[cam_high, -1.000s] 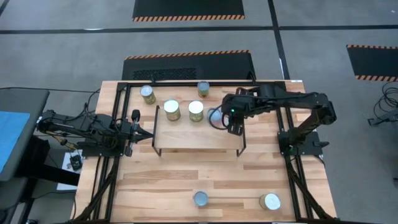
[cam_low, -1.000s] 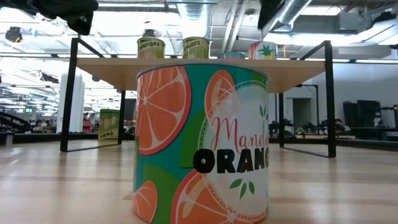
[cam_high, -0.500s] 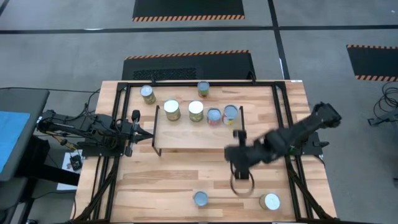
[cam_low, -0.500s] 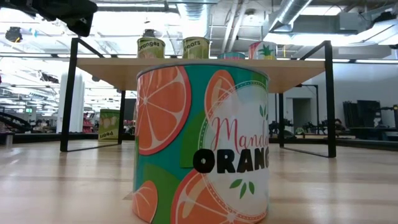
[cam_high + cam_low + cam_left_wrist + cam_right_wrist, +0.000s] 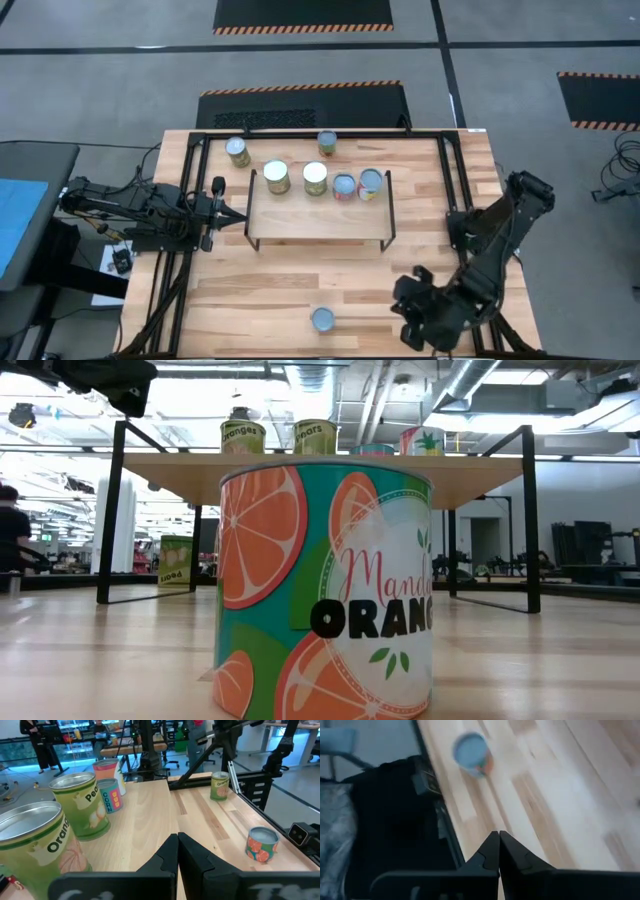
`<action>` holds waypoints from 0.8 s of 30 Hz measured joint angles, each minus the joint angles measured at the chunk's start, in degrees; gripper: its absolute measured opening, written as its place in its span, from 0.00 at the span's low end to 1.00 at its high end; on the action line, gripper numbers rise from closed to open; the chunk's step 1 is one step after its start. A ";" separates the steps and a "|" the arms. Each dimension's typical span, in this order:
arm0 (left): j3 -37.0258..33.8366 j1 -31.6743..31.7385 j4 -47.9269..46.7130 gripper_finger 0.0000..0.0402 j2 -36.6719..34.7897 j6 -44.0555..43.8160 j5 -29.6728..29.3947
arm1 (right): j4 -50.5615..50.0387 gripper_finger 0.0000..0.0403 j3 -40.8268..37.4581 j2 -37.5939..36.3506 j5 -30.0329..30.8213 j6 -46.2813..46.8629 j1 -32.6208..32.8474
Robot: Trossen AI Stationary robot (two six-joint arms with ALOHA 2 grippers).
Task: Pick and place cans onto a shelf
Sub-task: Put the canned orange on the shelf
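Fingers of the right gripper (image 5: 498,851) are pressed together with nothing between them, poised over the front right corner of the surface (image 5: 290,290). In the right wrist view a blurred can (image 5: 472,753) with a bluish top stands ahead of them on the wood, apart from the fingertips. From above, the right arm's bulk covers that front right corner, so only one front can (image 5: 322,319) shows there, standing alone near the front edge; this is the orange-labelled can that fills the low view.

On the shelf (image 5: 315,221) stand four cans in a row along its back edge: a yellow-green one (image 5: 276,177), a pale-topped one (image 5: 315,177), a reddish one (image 5: 344,186) and a blue-topped one (image 5: 370,183), the last two touching or nearly so. Two more cans stand on the surface behind the shelf, one (image 5: 237,152) toward the back left and one (image 5: 327,143) near the middle of the back edge. That makes seven cans visible from above.

The left gripper (image 5: 177,851) waits just beside the shelf's left end, its fingers closed flat on each other and empty.
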 joint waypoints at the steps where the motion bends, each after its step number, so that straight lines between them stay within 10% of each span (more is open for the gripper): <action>1: 0.00 -0.01 0.00 0.00 -0.02 -0.02 0.00 | -1.51 0.05 -0.02 0.00 -0.28 3.00 0.77; 11: 0.00 -0.02 0.04 0.00 -0.02 0.20 0.00 | -8.96 0.17 0.87 0.00 -12.81 27.14 2.92; 24: 0.00 -0.02 -0.44 0.00 0.00 -0.54 0.02 | -12.01 0.34 0.87 7.96 -28.25 34.29 1.67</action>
